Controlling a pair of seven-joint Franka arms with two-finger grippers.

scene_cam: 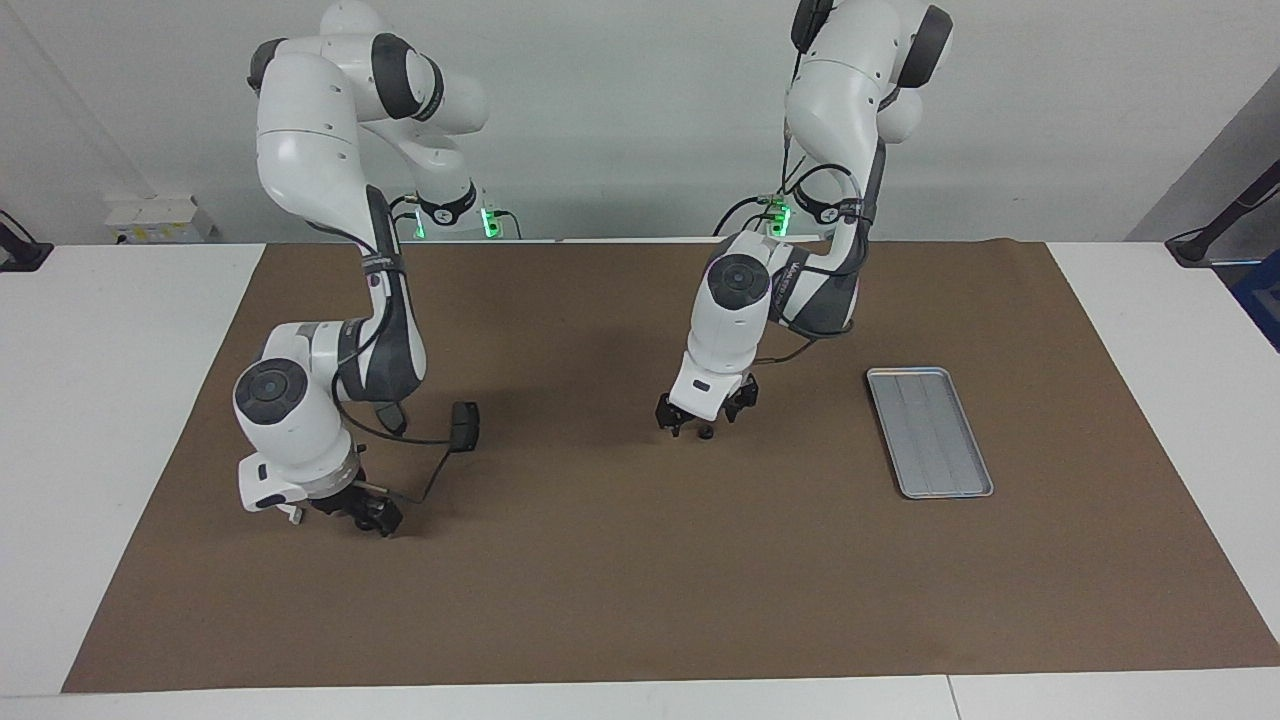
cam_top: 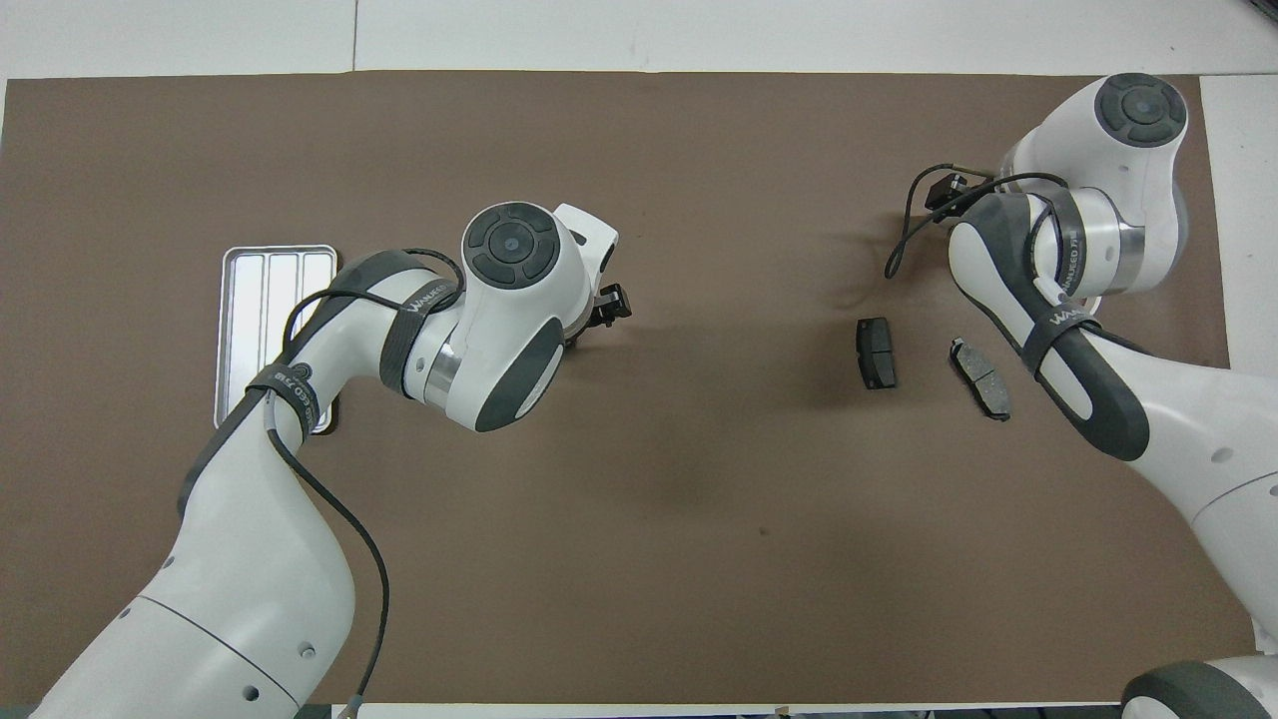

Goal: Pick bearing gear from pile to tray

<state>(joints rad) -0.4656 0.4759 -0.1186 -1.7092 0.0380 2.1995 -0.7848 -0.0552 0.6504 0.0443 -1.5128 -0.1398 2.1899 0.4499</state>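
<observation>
Brown matting (scene_cam: 600, 600) covers most of the white table, and we'd guess it's there so small dark parts don't skid around. Next biggest is the tray (scene_cam: 930, 432), a shallow silver-grey metal rectangle with rounded corners and lengthwise ridges, sitting empty toward the left arm's end so drop-offs stay short.

Our left gripper (scene_cam: 702, 420) is down low with its fingers spread wide either side of a small black round piece (scene_cam: 706, 432), which we take to be a bearing gear. Nothing is pinched yet.

Our right gripper (scene_cam: 368, 513) is also low at the mat, at the right arm's end where the pile is. Its fingers read as wide apart, though we can't tell what's under them since the wrist hides that spot.

Two dark grey brake-pad plates (cam_top: 876, 353) lie flat, nearer the robots than that gripper.
</observation>
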